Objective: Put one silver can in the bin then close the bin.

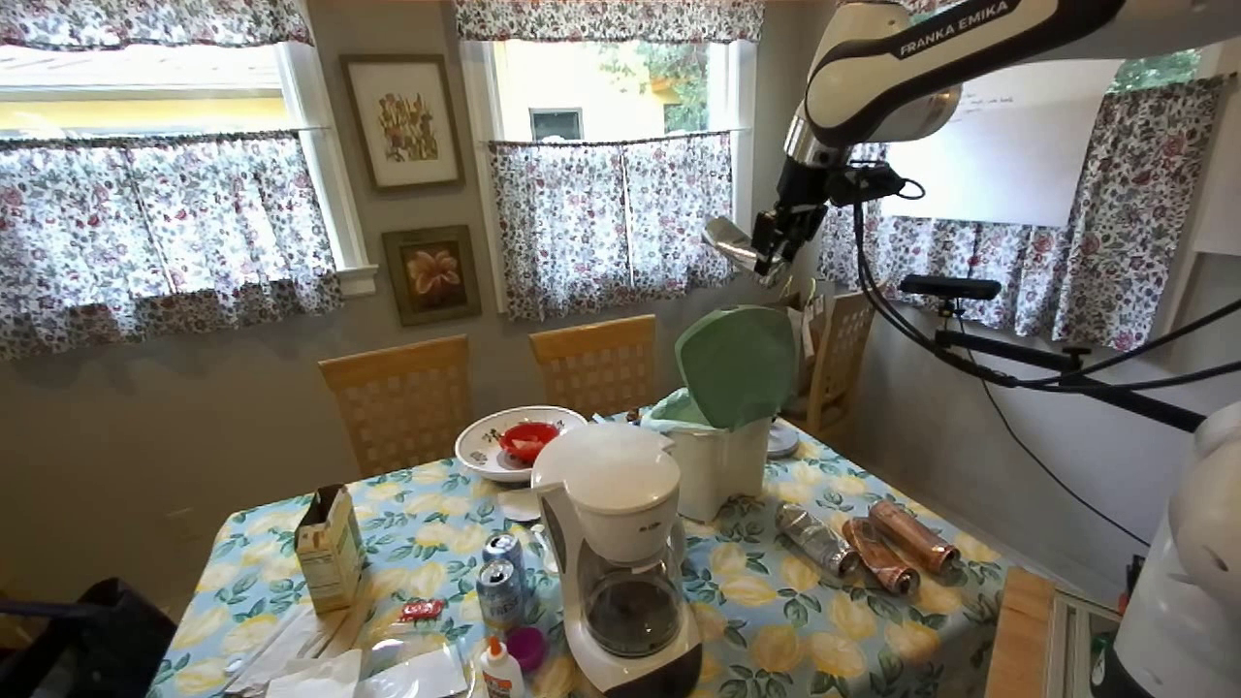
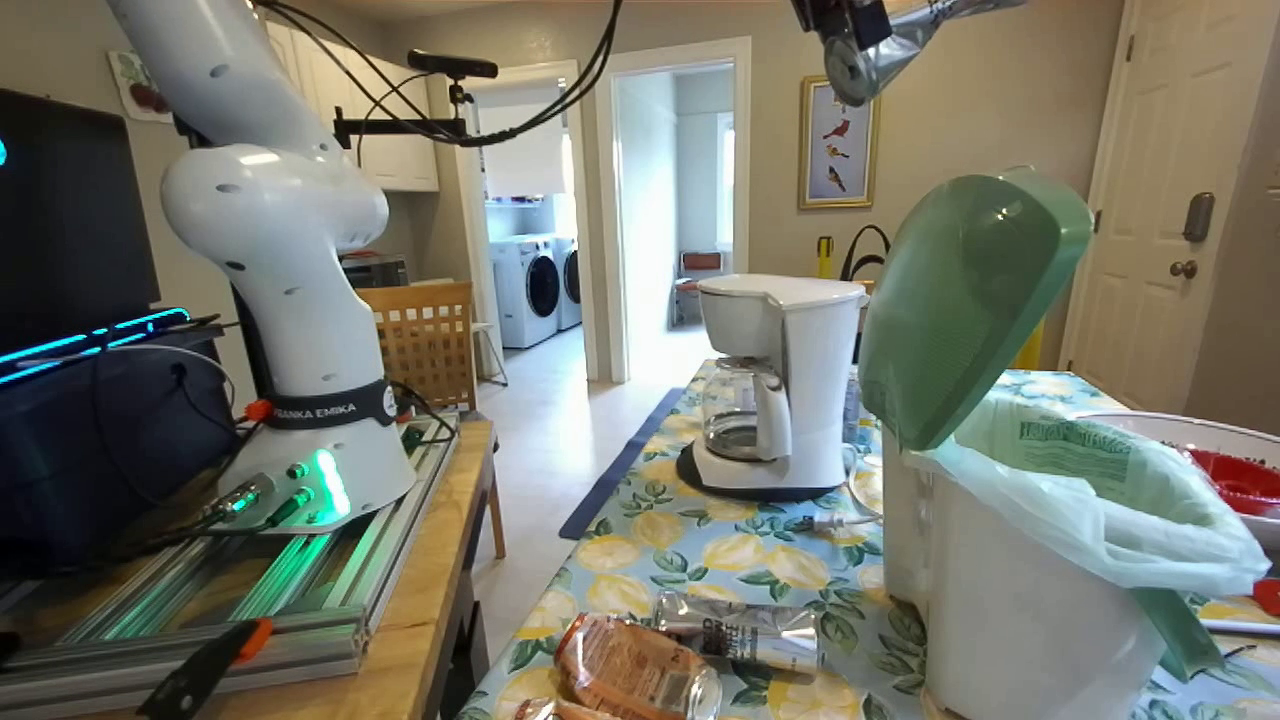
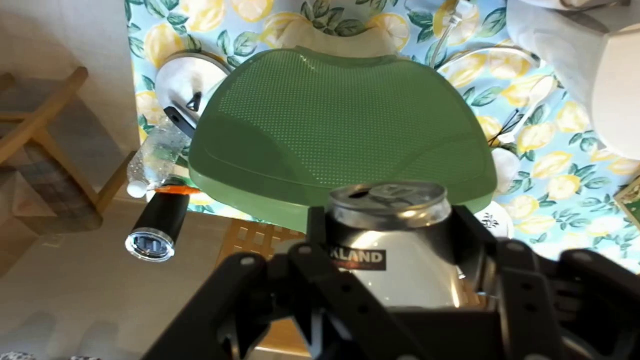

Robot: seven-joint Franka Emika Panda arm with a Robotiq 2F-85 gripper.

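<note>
My gripper [image 1: 773, 242] is shut on a silver can [image 1: 729, 242] and holds it tilted, high above the bin. The can's opened top shows between the fingers in the wrist view [image 3: 392, 260]. In an exterior view the can [image 2: 912, 48] is partly cut off at the top edge. The cream bin [image 2: 1030, 590] stands on the table with a pale green liner over its rim. Its green lid [image 2: 975, 290] is swung up; it lies below the can in the wrist view [image 3: 340, 125]. Another silver can [image 1: 812, 536] lies on its side on the table.
Two reddish-brown cans [image 1: 911, 536] lie beside the loose silver can. A white coffee maker [image 1: 620, 485] stands next to the bin. A patterned bowl [image 1: 485, 451] with a red dish is behind it. Blue cans [image 1: 499, 591] and a carton [image 1: 328, 553] stand further along the table.
</note>
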